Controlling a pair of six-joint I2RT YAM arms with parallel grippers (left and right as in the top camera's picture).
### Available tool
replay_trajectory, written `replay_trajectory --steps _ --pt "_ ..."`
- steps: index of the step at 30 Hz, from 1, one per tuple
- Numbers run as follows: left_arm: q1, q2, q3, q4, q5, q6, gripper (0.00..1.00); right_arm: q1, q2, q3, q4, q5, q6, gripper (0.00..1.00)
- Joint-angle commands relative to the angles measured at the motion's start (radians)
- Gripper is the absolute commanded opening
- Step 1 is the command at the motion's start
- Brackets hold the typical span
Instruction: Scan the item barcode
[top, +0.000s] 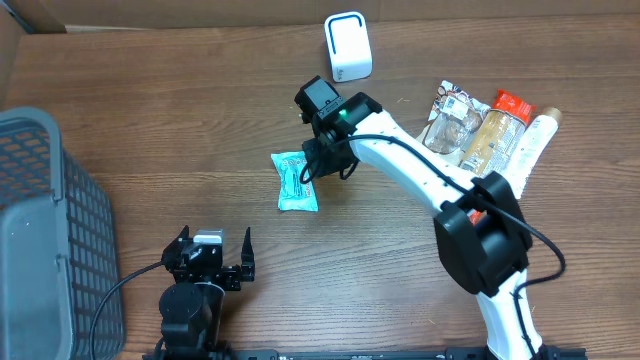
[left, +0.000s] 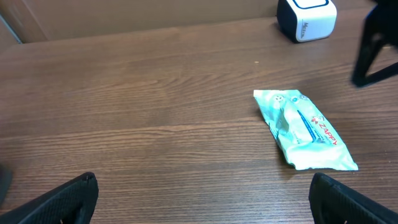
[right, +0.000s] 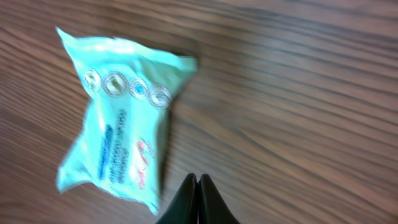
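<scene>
While my right jaws sit shut and empty just beside the wipes packet (right: 118, 124), lowering now could merely shove it away; my left jaws gape wide.

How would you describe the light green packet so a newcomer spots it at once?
On the wooden table, look to the middle, a little nearer the arms than the white box. A flat mint-green packet lies there by the shut right pincer. Unlike the brown and orange packs heaped to the right, it is pale green with blue print and lies alone.
</scene>
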Motion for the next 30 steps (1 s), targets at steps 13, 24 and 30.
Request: replay_trajectory --steps 13,24,30 --pt "0.0 -0.008 -0.006 0.0 -0.009 -0.012 1.0 0.055 -0.034 -0.101 0.232 -0.159 0.059 0.59" --pt "0.0 -0.008 -0.006 0.0 -0.009 -0.012 0.99 0.187 -0.03 -0.156 0.38 0.238 0.053 0.61" --pt "0.0 -0.008 -0.006 0.0 -0.009 -0.012 1.0 0.222 0.019 -0.156 0.432 0.38 -0.011 0.64"
